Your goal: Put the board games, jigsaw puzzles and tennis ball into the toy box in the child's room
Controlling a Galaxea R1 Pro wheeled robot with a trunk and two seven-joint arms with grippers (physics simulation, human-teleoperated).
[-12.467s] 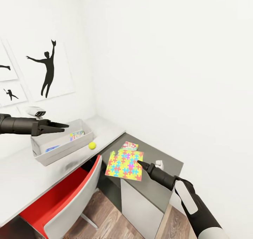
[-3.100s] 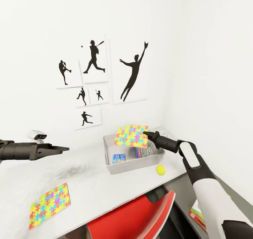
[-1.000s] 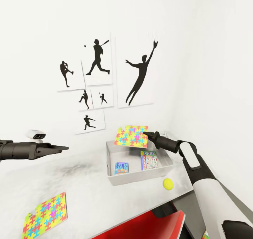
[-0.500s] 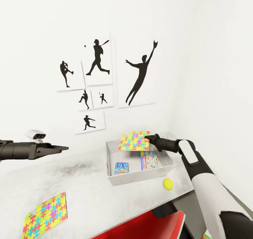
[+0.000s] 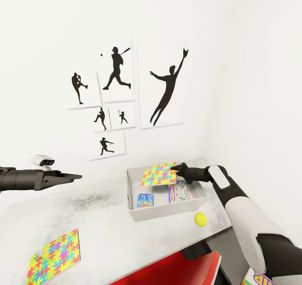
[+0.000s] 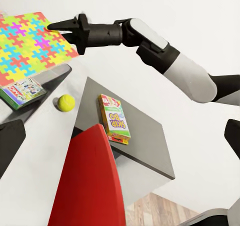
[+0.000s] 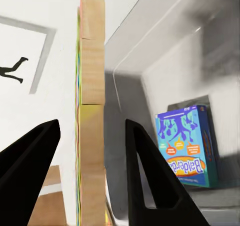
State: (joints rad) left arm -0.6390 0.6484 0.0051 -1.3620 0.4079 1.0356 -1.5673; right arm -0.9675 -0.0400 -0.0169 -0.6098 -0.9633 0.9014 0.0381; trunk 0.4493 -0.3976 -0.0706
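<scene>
Hovering over the grey toy box (image 5: pixel 133 214) on the pale desk (image 5: pixel 105 234), a multicoloured jigsaw puzzle (image 5: pixel 160 174) lay nearly flat, its pinched edge toward the right gripper (image 5: pixel 179 168), whose jaws gripped it. Two board games (image 5: pixel 178 191) lay flat inside. A tennis ball (image 5: pixel 201 219) sat just beside the box. The left gripper (image 5: pixel 69 176) held nothing, jaws wide open.

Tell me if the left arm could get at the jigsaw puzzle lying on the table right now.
Probably yes. The left gripper hovers empty over the table, with the second jigsaw puzzle flat below and nearer the robot, nothing between them. Lying flush on the tabletop, though, it may be awkward to pinch.
</scene>
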